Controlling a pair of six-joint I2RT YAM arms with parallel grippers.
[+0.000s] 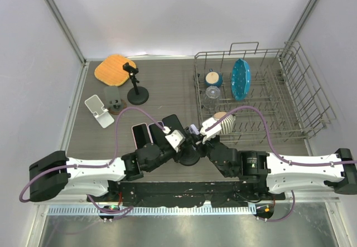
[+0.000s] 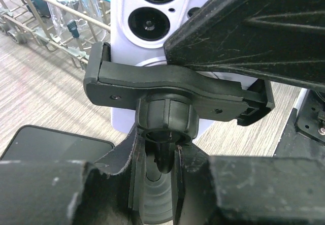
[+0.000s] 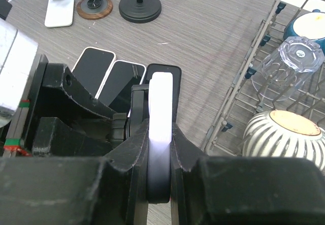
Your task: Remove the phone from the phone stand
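A grey wood-grain tabletop [image 1: 167, 85] is lying between pale walls, with a wire rack [image 1: 310, 99] standing on its far right part. Just off the rack's near left corner, the two hands are meeting over the task's things.

The phone [image 2: 121, 17], pale with two round lenses on its back, is sitting upright in the black clamp of the stand [image 2: 167, 85], its lenses facing away from the rack. The clamp's arms are hooking around both side edges of the phone.

The left hand [image 2: 156, 182] is reaching in from the side away from the rack. Its fingers are standing narrow and pinching the stand's neck just under the ball joint.

The right hand [image 3: 158, 169] is coming from the rack's side and is clamping the phone across its thin body, one finger on each face, with the phone showing edge-on between them.

Three spare phones [image 3: 94, 67] are lying flat on the tabletop, farther from the rack than the stand. A striped bowl [image 3: 284, 133] and a clear glass [image 3: 292, 65] are resting inside the rack. An orange cloth [image 1: 114, 70] is lying well left of the rack, by the far wall.
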